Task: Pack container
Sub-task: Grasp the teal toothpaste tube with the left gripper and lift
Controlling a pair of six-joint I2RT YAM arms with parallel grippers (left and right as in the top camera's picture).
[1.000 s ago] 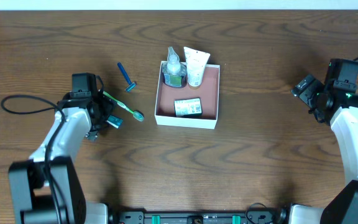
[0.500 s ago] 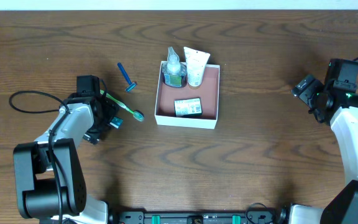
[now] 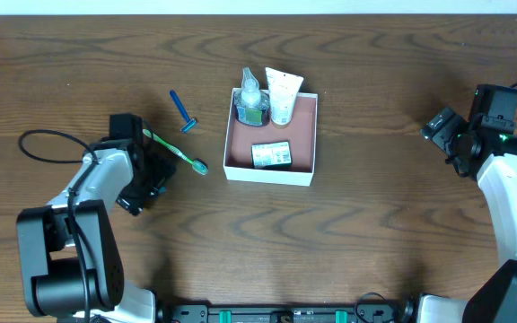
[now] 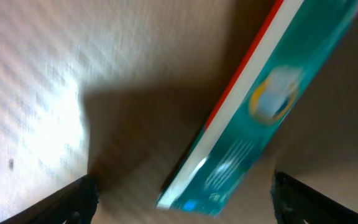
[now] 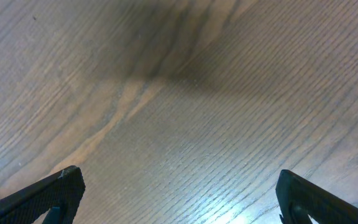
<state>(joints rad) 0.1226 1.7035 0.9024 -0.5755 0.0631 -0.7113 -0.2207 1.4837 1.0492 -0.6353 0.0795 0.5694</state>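
Teal red-edged box [image 4: 253, 106] sits between the spread jaws of my left gripper [image 4: 179, 199] (not pinched, just loose), left of the container [image 3: 303, 135], and my right gripper [image 5: 179, 193] hangs open over the table [image 5: 179, 93].

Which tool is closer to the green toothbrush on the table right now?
Left. The left tool hangs just beside the toothbrush, on the near side of its handle. The right tool is far across the table, beyond the container.
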